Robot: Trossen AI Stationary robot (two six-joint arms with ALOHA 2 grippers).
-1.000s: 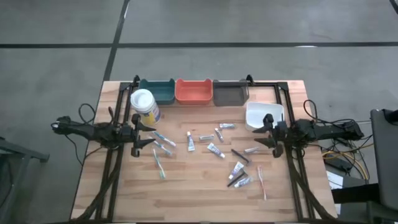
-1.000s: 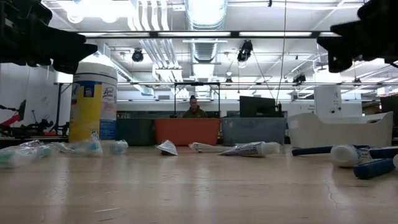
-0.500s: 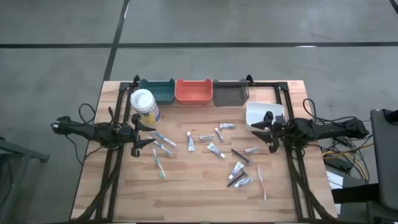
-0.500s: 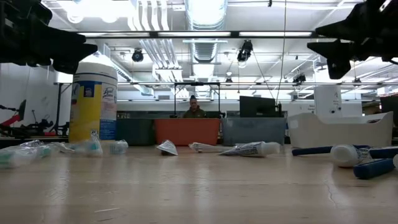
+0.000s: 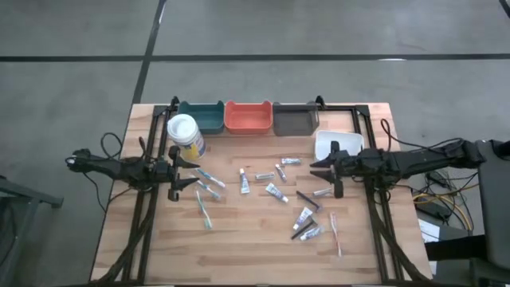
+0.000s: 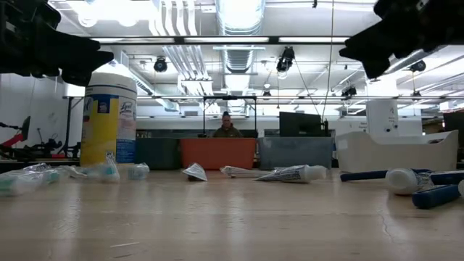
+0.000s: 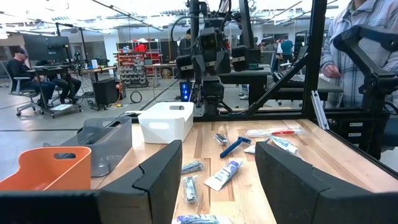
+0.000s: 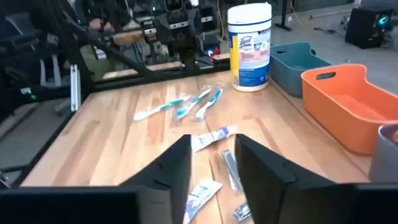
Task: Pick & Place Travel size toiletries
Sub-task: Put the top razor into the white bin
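Presently, small white-and-blue toiletry tubes (image 5: 276, 191) and toothbrushes lie scattered mid-table, none held. Right gripper (image 5: 328, 177), fingers parted and empty, hovers at their 3 o'clock: approach step. Next: descend over one tube. Left gripper (image 5: 177, 171) waits at 9 o'clock, fingers parted.

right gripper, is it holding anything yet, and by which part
Nothing is held. The right gripper hangs open above the scattered tubes with its jaws empty. The left gripper waits open and empty at the table's left side.
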